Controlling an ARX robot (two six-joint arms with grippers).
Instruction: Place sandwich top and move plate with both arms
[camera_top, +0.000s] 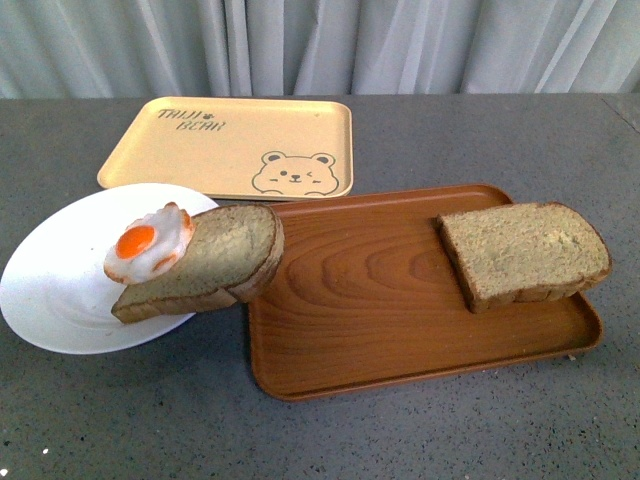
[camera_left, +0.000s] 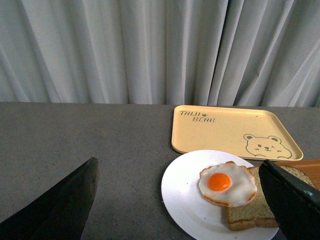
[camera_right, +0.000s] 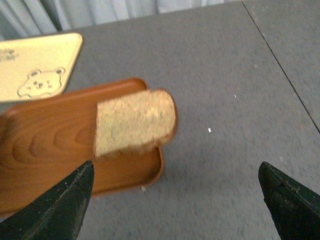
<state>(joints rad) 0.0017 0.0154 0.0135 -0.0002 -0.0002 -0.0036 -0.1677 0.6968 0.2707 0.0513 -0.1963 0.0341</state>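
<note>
Yellow bear tray (camera_top: 228, 145) is parked at the back; a fried egg (camera_top: 150, 243) is perched on another bread slice (camera_top: 228, 255) bridging plate (camera_top: 50, 292) and wood tray (camera_top: 360, 305). Grey surface (camera_top: 400, 440), pale curtain (camera_top: 400, 45) behind. The sandwich top (camera_top: 522, 254) is laid on the wood tray's right side, long axis left-right, rounded end over the rim. Left tool (camera_left: 178, 161) and right tool (camera_right: 175, 163) are spread wide, nothing held.

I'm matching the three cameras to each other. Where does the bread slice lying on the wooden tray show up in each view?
Front view: the bread slice lies at the right end of the wooden tray.
Left wrist view: not in it; the other slice there sits under the fried egg.
Right wrist view: near the picture's middle, across the tray's rim.
Shared landmark: the yellow bear tray.
</note>
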